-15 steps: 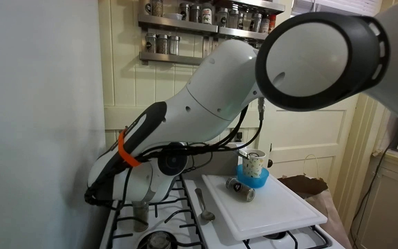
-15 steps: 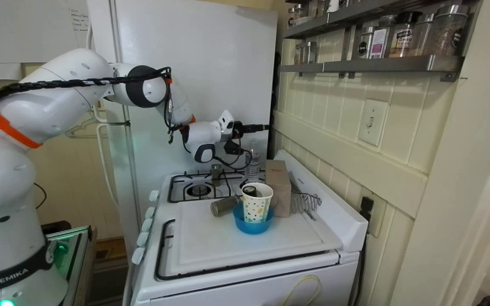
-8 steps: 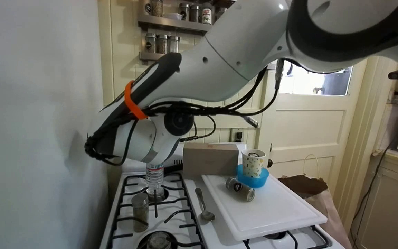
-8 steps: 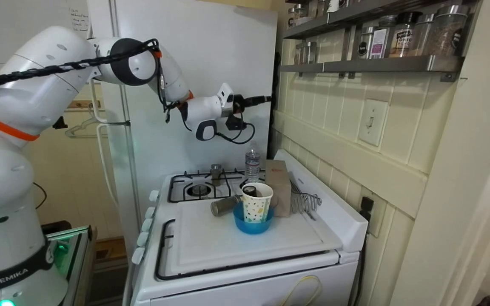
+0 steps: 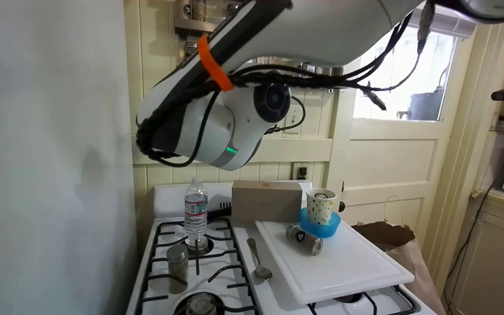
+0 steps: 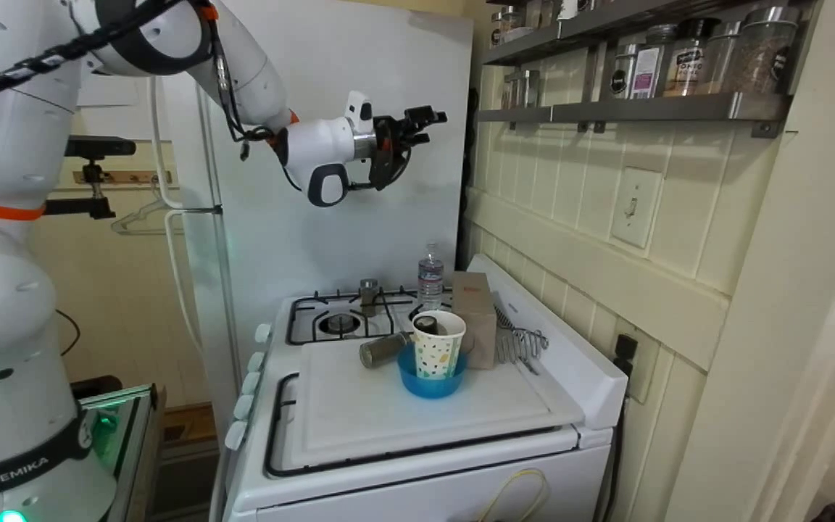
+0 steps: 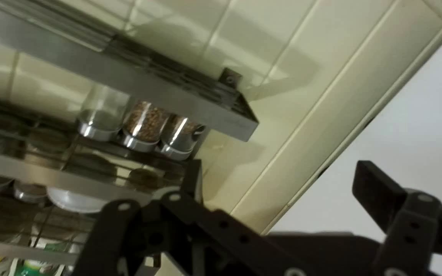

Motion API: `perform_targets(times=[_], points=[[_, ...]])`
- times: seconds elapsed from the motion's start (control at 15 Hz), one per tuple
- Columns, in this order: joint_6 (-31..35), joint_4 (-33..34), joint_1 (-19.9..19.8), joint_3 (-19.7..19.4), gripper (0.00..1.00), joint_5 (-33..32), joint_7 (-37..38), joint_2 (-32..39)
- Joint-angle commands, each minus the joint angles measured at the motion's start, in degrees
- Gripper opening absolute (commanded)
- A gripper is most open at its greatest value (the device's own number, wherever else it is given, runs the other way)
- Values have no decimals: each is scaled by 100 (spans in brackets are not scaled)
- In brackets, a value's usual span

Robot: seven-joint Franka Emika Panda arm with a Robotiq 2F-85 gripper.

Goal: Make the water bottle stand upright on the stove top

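Observation:
The clear water bottle stands upright on the back burner beside the refrigerator, in both exterior views (image 5: 196, 214) (image 6: 430, 279). The white stove top (image 5: 276, 291) has black grates and also shows in an exterior view (image 6: 388, 468). My gripper (image 6: 428, 127) is high above the stove, well clear of the bottle, pointing roughly level toward the back wall. In the wrist view the gripper (image 7: 280, 174) has its two fingers wide apart, with nothing between them. The bottle is out of the wrist view. The arm hides the gripper in an exterior view.
A spice jar (image 5: 177, 267) stands near the bottle. A cardboard box (image 5: 266, 201) and spoon (image 5: 258, 267) are beside the grates. The cutting board (image 5: 344, 267) bears a tipped jar (image 5: 305, 239) and a paper cup (image 5: 320, 208) in a blue bowl (image 5: 328, 227). Metal shelves (image 7: 190, 103) jut from the wall.
The arm and gripper have risen, away from the bottle, and the wrist has turned so both fingers show. The bottle, partly covered by the arm before, is now uncovered and has stayed in place.

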Motion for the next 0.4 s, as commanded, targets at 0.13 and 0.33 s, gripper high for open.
perform_targets(times=[0.13,0.33], points=[[139,-1094,366,-354,100,1009,-2055,-1340],[172,-815,-168,106,100,926,-2101,-1197]])
